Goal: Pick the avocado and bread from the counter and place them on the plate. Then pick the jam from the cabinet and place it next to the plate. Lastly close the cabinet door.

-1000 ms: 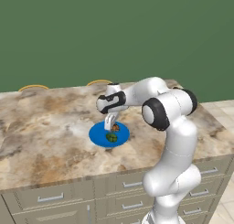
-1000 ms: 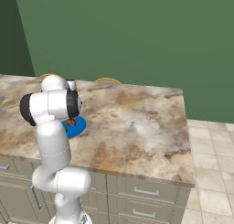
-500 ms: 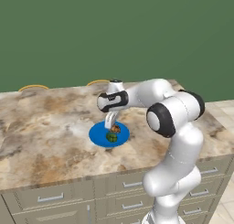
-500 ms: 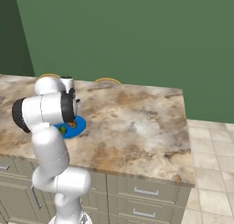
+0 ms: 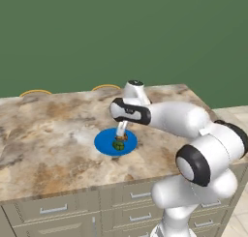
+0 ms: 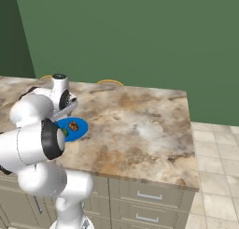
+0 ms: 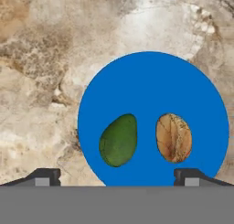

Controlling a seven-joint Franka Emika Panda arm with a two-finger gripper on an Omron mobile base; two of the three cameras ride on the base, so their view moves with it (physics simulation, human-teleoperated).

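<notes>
Hand view: dark green pear-shaped avocado (image 7: 119, 140) and tan-brown oval bread (image 7: 173, 137) lie side by side, apart, on flat bright blue plate (image 7: 151, 77). Two-finger gripper (image 7: 118, 176) spread wide, empty, above them. Bread probably light, soft; avocado probably firm, smooth: grasp across narrow width.

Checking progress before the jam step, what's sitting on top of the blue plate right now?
On the plate lie the avocado and the bread, side by side and apart. The counter beneath it is bare.
</notes>
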